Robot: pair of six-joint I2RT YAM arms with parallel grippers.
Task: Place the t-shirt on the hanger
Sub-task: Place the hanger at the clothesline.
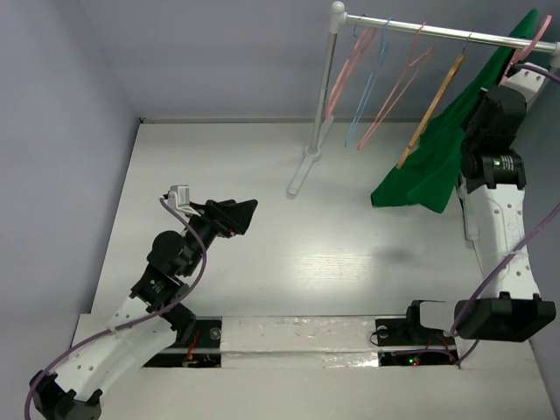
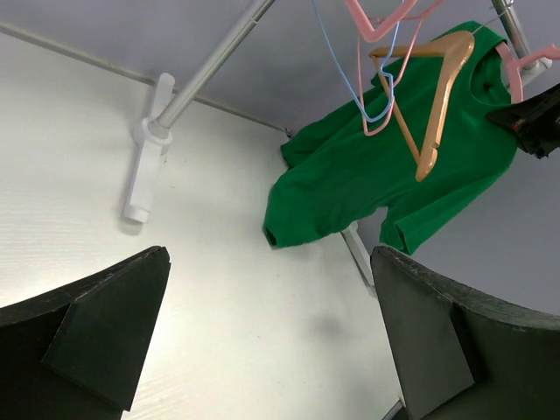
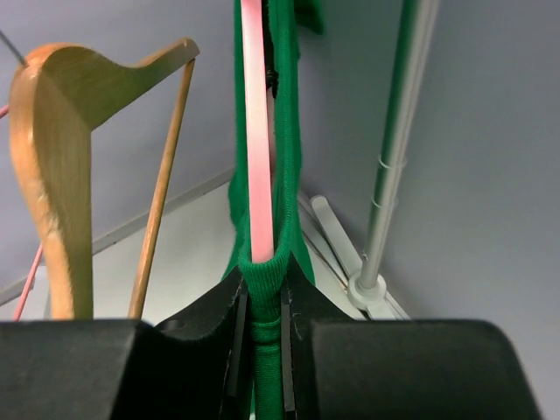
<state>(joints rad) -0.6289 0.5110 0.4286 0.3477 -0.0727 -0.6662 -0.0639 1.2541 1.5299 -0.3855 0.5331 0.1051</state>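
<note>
1. The left hand [image 1: 229, 216] is over the near-left tabletop [image 1: 289, 262], its fingers spread wide apart and holding nothing.
2. The right hand [image 3: 262, 328], raised at the far right, is clamped on a green band of the t-shirt [image 1: 429, 166].
3. The salmon-pink hanger [image 3: 255, 131] rises from that pinched cloth, with green fabric on both sides of its arm.
4. The t-shirt hangs below the rack's rail [image 1: 420, 28], just beside a wooden hanger [image 1: 435, 105]. Thin pink hangers [image 1: 341, 83] hang farther left.
</note>
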